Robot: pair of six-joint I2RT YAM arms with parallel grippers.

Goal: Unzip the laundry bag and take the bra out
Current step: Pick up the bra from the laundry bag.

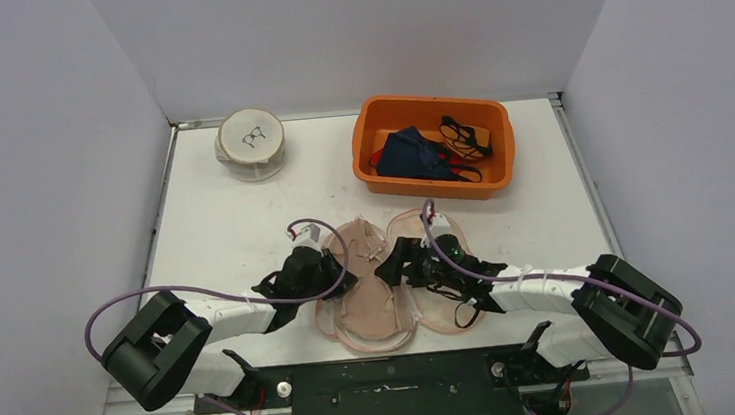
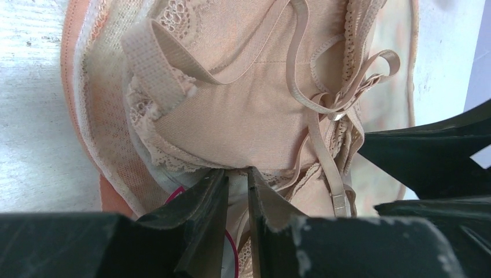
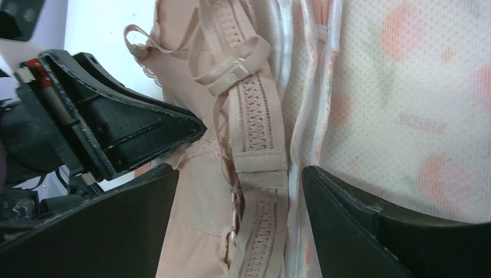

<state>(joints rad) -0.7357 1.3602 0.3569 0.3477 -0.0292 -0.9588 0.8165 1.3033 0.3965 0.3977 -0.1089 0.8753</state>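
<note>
One unzipped laundry bag (image 3: 405, 87) holds a beige bra (image 2: 249, 116); over the bag, right tool (image 3: 240, 174) spread wide, left tool (image 2: 237, 171) nearly together at its lace, grip unclear

place: robot lab test cell
enclosure: plain white wall panels (image 1: 348, 28) boxing a white table (image 1: 224, 220)
rig: left arm (image 1: 243, 317), right arm (image 1: 536, 291), bolted to black base plate (image 1: 388, 376)
props: orange bin (image 1: 364, 146) of staged clothes (image 1: 414, 153)

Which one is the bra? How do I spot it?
Look at the near edge of the white table, where a peach mesh laundry bag lies open. The bra lies on it: beige cloth with lace and thin straps, while the bag is spotted mesh.
</note>
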